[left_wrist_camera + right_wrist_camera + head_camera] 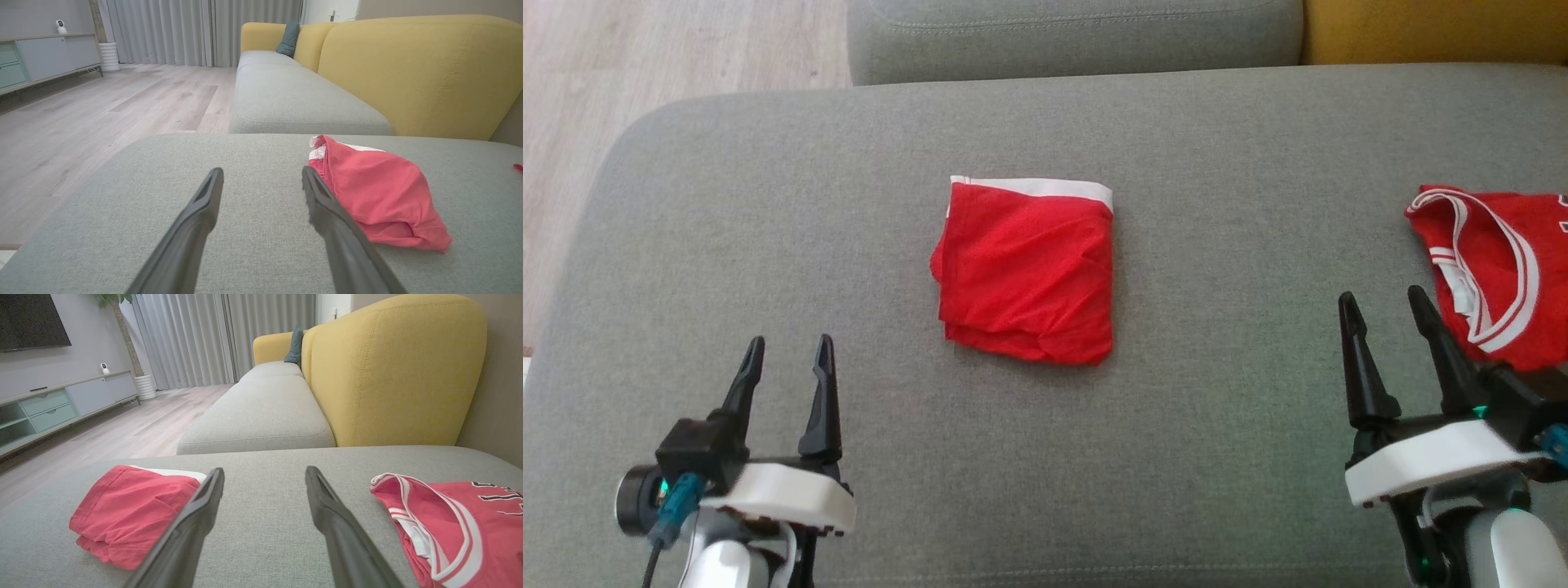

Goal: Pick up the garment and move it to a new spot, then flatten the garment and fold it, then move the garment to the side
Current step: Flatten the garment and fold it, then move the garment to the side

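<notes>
My left gripper [792, 338] hangs over the grey cushion [1176, 457] with its fingers spread and nothing between them. My right gripper [1380, 293] stands the same way, empty. Farther out, between the two, lies the folded red garment [1025, 269], a white band along its far edge. Just beside my right fingers lies a red jersey [1503, 261] with white trim. Its black lettering is cut off, so I cannot read it.

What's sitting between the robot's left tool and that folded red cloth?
Nothing but bare grey cushion lies between the left tool and the cloth; the head view shows that stretch plainly.
</notes>
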Controlling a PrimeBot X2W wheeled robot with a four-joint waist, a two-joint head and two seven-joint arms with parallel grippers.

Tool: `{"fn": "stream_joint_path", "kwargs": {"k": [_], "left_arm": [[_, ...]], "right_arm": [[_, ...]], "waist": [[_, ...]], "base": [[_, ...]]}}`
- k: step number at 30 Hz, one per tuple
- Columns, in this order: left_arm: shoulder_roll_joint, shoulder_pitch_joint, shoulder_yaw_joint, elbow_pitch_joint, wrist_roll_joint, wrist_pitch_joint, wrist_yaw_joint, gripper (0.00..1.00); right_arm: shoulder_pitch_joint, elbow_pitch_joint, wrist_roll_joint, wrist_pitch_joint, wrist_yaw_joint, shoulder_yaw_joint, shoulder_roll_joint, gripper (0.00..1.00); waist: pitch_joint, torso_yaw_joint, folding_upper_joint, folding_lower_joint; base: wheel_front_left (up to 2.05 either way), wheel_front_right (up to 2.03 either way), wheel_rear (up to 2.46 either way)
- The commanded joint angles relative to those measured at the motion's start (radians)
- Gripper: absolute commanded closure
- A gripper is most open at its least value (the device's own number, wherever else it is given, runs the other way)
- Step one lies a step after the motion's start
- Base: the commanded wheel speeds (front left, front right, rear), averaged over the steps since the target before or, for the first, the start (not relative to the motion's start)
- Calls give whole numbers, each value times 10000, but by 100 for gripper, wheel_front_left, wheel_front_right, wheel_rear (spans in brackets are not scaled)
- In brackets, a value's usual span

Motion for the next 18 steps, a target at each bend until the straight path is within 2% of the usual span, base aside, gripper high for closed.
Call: {"fn": "stream_joint_path", "kwargs": {"k": [1,18], "left_arm": [[212,-268,301,-310,-89,1,53,0],[285,-293,241,-437,-157,19,240,0]], "right_arm": [[-161,-434,0,20,-9,173,-36,0],[-202,-413,76,113,-9,112,-31,0]], "waist": [[-9,-11,0,0],[70,-31,0,0]], "base": [[0,0,0],[0,0,0]]}}
